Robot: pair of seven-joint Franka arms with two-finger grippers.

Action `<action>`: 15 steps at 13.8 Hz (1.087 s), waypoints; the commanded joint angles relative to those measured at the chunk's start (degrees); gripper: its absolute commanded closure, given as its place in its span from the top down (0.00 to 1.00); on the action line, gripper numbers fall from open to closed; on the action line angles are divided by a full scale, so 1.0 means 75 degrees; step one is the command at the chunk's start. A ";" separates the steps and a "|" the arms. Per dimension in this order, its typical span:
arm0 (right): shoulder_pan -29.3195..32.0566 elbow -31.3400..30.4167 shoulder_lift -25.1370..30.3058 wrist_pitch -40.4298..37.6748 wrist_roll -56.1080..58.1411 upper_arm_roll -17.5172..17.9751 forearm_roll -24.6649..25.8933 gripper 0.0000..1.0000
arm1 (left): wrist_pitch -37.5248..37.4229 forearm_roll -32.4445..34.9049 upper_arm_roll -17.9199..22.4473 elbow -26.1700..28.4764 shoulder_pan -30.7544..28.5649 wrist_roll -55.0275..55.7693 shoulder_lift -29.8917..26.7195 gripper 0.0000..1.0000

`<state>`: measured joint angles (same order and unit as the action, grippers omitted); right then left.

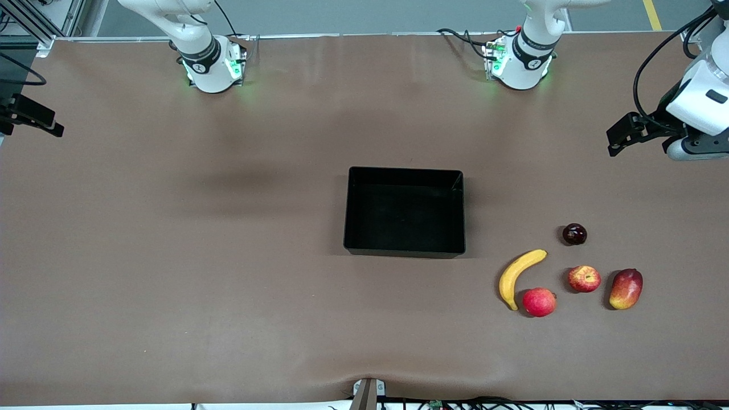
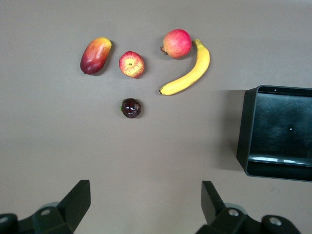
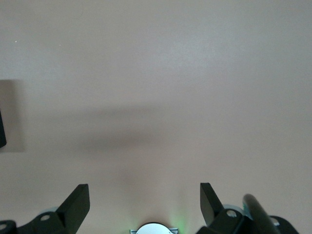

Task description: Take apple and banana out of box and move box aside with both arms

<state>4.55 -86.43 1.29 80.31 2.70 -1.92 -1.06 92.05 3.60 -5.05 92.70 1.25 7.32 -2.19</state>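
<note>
The black box [image 1: 348, 210] stands empty at the middle of the table; it also shows in the left wrist view [image 2: 248, 131]. The yellow banana [image 1: 518, 274] and the red apple with yellow patches [image 1: 584, 278] lie nearer the front camera than the box, toward the left arm's end. Both also show in the left wrist view, the banana [image 2: 187, 73] and the apple [image 2: 131, 64]. My left gripper [image 1: 626, 134] [image 2: 145, 190] is open and empty, high over the table's left-arm end. My right gripper [image 1: 31, 117] [image 3: 144, 191] is open and empty, high over the right-arm end.
A round red fruit [image 1: 539, 302] lies touching or almost touching the banana's lower end. A red-yellow mango [image 1: 626, 288] lies beside the apple. A dark plum [image 1: 574, 234] lies farther from the front camera than the apple. The arm bases [image 1: 213, 68] stand along the table's edge farthest from the front camera.
</note>
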 commanded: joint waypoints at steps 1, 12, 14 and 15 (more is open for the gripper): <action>0.0155 0.0110 -0.0043 -0.0032 0.0039 0.0093 -0.0023 1.00 | 0.0019 -0.0198 0.0076 0.0120 0.0009 -0.0144 -0.0130 1.00; 0.0155 0.0110 -0.0043 -0.0043 0.0039 0.0093 -0.0023 1.00 | 0.0043 -0.0339 0.0088 0.0085 -0.0038 -0.0215 -0.0106 1.00; 0.0155 0.0110 -0.0043 -0.0032 0.0039 0.0093 -0.0012 1.00 | 0.0043 -0.0339 0.0088 0.0085 -0.0038 -0.0215 -0.0106 1.00; 0.0155 0.0110 -0.0043 -0.0032 0.0039 0.0093 -0.0023 1.00 | 0.0043 -0.0339 0.0088 0.0085 -0.0038 -0.0215 -0.0106 1.00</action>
<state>4.55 -86.43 1.29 80.31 2.70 -1.92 -1.06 92.11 2.35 -4.63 92.90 1.20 6.84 -2.19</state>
